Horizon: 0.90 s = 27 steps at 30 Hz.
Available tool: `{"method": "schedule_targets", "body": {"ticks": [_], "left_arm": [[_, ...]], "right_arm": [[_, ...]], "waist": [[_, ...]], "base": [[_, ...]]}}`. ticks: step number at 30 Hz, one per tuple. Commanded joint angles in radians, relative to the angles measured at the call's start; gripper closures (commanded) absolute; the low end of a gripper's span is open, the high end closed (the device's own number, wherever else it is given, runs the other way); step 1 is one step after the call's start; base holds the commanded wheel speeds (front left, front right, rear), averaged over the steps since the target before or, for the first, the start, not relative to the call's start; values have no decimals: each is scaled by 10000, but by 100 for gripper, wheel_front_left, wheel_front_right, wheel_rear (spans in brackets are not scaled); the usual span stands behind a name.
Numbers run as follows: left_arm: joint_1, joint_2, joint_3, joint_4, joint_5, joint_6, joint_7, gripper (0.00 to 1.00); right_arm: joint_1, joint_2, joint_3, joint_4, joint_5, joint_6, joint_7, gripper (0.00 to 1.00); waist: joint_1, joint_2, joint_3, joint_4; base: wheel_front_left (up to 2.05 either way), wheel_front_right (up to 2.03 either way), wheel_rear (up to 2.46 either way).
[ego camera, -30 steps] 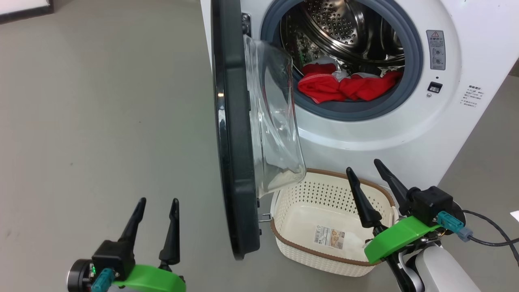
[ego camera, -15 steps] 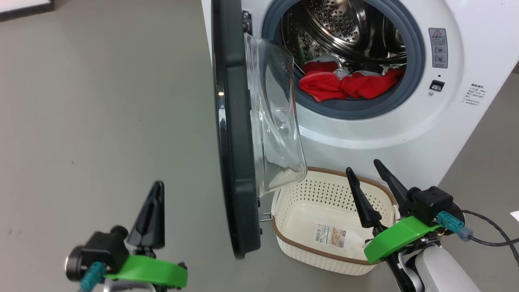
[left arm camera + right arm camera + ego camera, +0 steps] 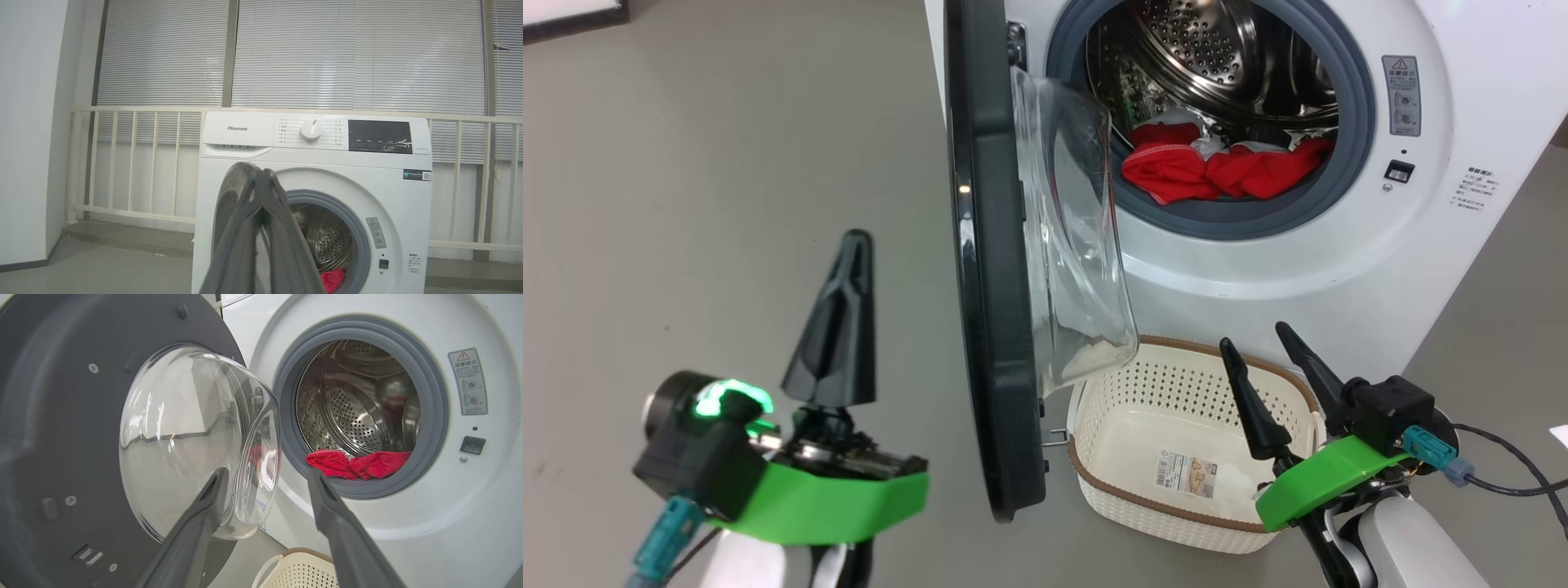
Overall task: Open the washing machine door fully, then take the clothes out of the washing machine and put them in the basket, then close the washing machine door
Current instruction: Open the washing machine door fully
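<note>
The washing machine (image 3: 1462, 122) is open, and its door (image 3: 984, 269) stands out edge-on toward me with the clear window (image 3: 1078, 245) bulging right. Red clothes (image 3: 1217, 167) with some grey-white cloth lie at the front of the drum. The cream basket (image 3: 1176, 384) sits on the floor below the door, holding nothing but its paper label. My left gripper (image 3: 856, 241) is shut and raised left of the door, apart from it. Its fingertips (image 3: 261, 175) meet in front of the machine (image 3: 245, 147). My right gripper (image 3: 1258, 339) hangs open over the basket, pointing at the door (image 3: 61, 416) and the clothes (image 3: 355, 463).
Grey floor (image 3: 727, 204) stretches to the left of the door. A dark cable (image 3: 1511, 474) trails from my right wrist. Behind the machine run a cream railing (image 3: 135, 163) and blinds, with a white wall (image 3: 28, 122) at the left.
My left gripper has closed from open, turned, and risen up along the left of the door. The right gripper, door, clothes and basket have stayed put.
</note>
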Motion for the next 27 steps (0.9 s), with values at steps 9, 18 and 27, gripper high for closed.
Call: {"method": "schedule_targets", "body": {"ticks": [9,18,27], "left_arm": [[-502,33,-1314,-235,-321,-248,-5,100],[-351,28,-2708,355,-768,-177,744,100],[-283,31,-3204,1198,-849,-17,1363,100]], "right_arm": [[-3,51,109,-260,119,63,-64,0],[30,51,-27,-295,99,63,-64,0],[92,51,-24,-283,152,63,-65,0]], "waist": [[0,0,4,-33],[0,0,76,-34],[0,0,99,-22]], "base": [[0,0,0],[0,0,0],[0,0,0]]}}
